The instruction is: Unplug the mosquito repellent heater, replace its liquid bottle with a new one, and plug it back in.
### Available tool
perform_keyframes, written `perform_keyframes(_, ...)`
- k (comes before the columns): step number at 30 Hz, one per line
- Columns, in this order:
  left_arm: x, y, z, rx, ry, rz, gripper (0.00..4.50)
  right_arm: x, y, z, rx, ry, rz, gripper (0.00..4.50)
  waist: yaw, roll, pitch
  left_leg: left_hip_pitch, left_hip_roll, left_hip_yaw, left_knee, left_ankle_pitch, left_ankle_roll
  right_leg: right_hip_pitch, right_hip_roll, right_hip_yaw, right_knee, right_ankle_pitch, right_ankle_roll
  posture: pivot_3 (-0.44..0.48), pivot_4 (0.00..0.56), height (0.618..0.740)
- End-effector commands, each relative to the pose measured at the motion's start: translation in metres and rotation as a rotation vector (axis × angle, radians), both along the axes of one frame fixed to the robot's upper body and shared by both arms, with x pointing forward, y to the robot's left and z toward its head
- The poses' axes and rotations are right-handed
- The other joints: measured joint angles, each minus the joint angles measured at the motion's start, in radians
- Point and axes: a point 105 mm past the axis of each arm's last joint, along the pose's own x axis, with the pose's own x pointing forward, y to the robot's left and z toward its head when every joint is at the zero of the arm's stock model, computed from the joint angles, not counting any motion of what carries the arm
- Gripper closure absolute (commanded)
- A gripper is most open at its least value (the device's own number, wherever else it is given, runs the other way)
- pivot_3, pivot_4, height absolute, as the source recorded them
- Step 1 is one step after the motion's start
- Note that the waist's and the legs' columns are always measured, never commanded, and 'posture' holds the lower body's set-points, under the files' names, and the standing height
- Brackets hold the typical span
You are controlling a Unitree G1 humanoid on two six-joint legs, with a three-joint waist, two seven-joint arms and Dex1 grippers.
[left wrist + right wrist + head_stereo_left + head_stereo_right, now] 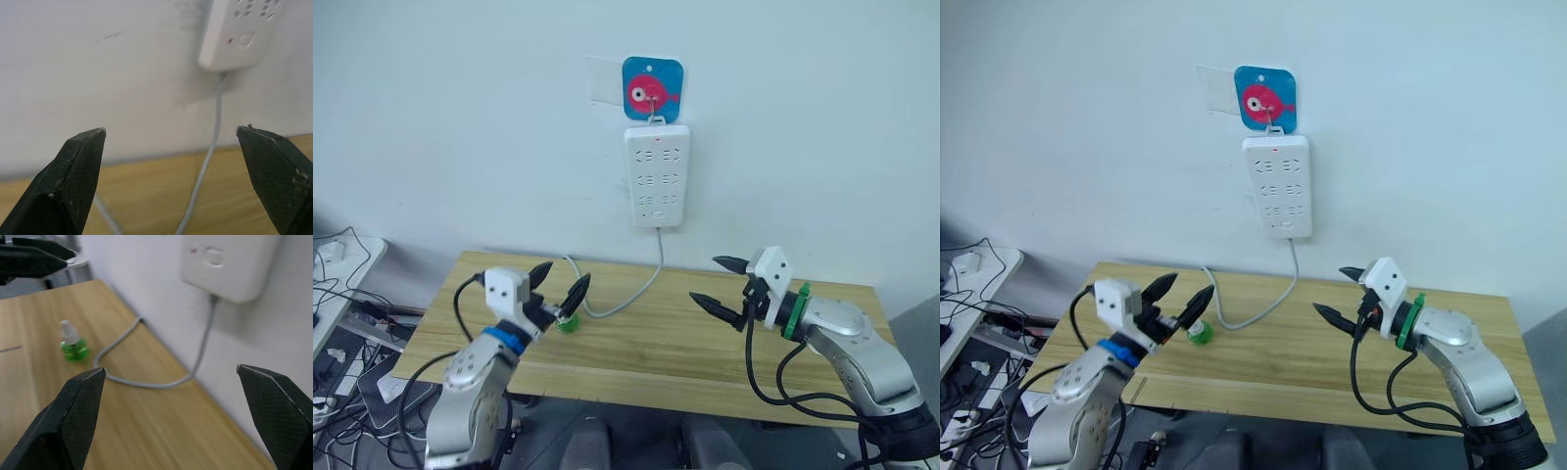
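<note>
While both claws hang spread and empty above the worktop (636,343), no heater can be made out on the strip (657,174), whose sockets look bare, nor anywhere on the wood. The left claw (560,281) is just beside a small green bottle (1199,333) that stands upright near the cable (626,299); the right claw (722,284) is well apart, a little right of the worktop's middle. Judging by this, the bottle is the likely first grasp. To take it well, the left claw should come down with its fingers either side of the green body rather than the thin white neck, close gently, and keep it upright, clear of the cable.
</note>
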Motion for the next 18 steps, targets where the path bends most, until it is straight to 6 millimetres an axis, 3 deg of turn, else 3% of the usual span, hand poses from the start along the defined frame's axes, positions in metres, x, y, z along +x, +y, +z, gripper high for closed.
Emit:
perform_keyframes(1, -0.015, 0.017, -0.001, 0.058, -0.042, 0.078, 0.0, -0.003, 0.009, 0.006, 0.008, 0.01, 0.106, 0.02, 0.007, -0.001, 0.001, 0.0, 0.0, 0.0, 0.0, 0.0, 0.0, 0.0, 0.0, 0.0, 0.0, 0.0, 0.0, 0.165, 0.151, 0.74)
perform_keyframes(6, -0.03, 0.032, -0.036, 0.065, 0.047, 0.155, 0.0, -0.001, 0.026, 0.005, -0.013, 0.023, 0.225, 0.02, 0.016, -0.002, 0.003, 0.0, 0.0, 0.0, -0.001, -0.001, -0.001, 0.002, 0.0, -0.001, -0.005, 0.0, 0.0, 0.17, 0.164, 0.74)
perform_keyframes(10, -0.026, 0.031, -0.04, 0.035, 0.025, 0.186, 0.0, -0.007, 0.04, 0.01, 0.007, 0.038, 0.327, 0.02, 0.022, -0.006, 0.009, 0.0, 0.001, 0.0, -0.001, -0.002, -0.002, 0.003, 0.0, -0.002, -0.009, 0.0, 0.0, 0.179, 0.176, 0.74)
perform_keyframes(18, -0.03, 0.015, -0.047, -0.012, 0.056, 0.171, 0.0, -0.015, 0.041, 0.013, -0.044, 0.026, 0.393, 0.02, 0.029, -0.005, 0.021, -0.001, 0.001, -0.002, -0.001, -0.004, -0.006, 0.006, -0.002, -0.003, -0.014, 0.001, 0.001, 0.167, 0.199, 0.74)
